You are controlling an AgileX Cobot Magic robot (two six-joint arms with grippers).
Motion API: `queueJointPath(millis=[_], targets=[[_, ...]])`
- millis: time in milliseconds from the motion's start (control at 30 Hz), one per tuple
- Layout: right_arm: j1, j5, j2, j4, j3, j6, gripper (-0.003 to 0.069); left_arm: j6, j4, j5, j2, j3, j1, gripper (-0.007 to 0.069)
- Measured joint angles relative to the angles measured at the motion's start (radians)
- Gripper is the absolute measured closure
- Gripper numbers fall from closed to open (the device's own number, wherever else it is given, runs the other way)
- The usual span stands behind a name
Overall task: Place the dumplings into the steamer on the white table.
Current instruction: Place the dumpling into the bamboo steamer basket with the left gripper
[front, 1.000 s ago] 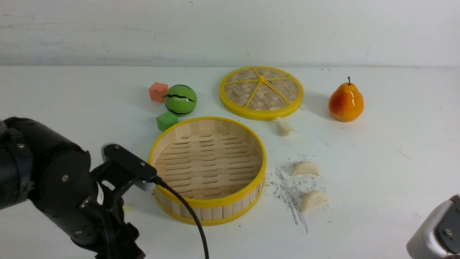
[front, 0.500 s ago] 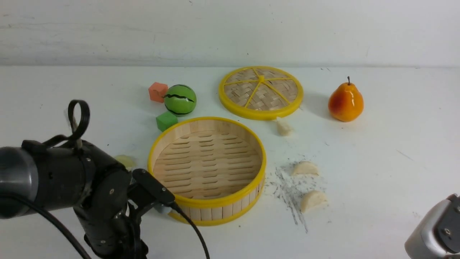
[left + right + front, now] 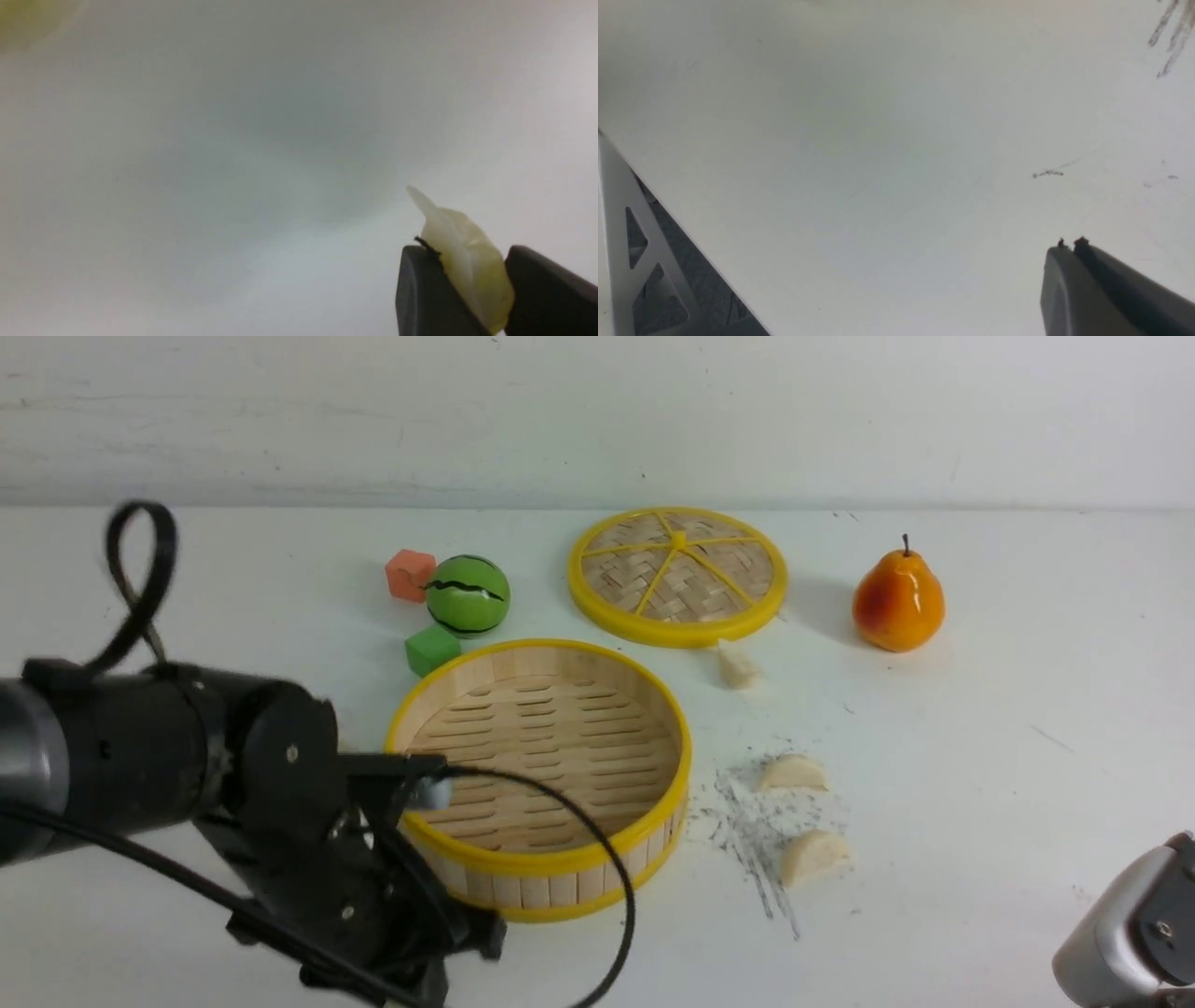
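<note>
The steamer (image 3: 541, 775) stands empty in the middle of the white table (image 3: 1008, 737). Three cream dumplings lie to its right: one (image 3: 738, 665) by the lid, two more (image 3: 794, 773) (image 3: 814, 854) on the scuffed patch. In the left wrist view my left gripper (image 3: 467, 261) is shut on a pale green dumpling (image 3: 448, 228), held over bare table. My left arm (image 3: 233, 775) stands at the steamer's near left and hides its own jaws in the front view. My right gripper (image 3: 1069, 245) is shut and empty, low over the table near its front right edge.
The woven lid (image 3: 679, 574) lies behind the steamer, with a pear (image 3: 898, 600) to its right. A green striped ball (image 3: 469, 595), an orange cube (image 3: 411, 574) and a green cube (image 3: 432, 649) sit at the back left. A blurred pale green shape (image 3: 28, 18) shows in the left wrist view's corner.
My left arm has swung and turned toward the steamer's near left side, and its jaws have closed in. The right arm has stayed still.
</note>
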Motion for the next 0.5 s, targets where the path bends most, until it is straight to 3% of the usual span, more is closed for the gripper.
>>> queueJointPath(millis=[233,367,500], targets=[[0.000,-0.007,0.000,0.001,0.000,0.000,0.0648,-0.024,0.054,0.024,0.025,-0.315,0.000,0.0429],[0.001,-0.010,0.000,0.001,0.000,0.000,0.0645,-0.179,0.201,0.031,0.218,-0.546,0.002,0.0429],[0.001,-0.010,0.000,-0.003,0.000,0.000,0.0640,-0.296,0.261,0.046,0.389,-0.684,0.022,0.0429]])
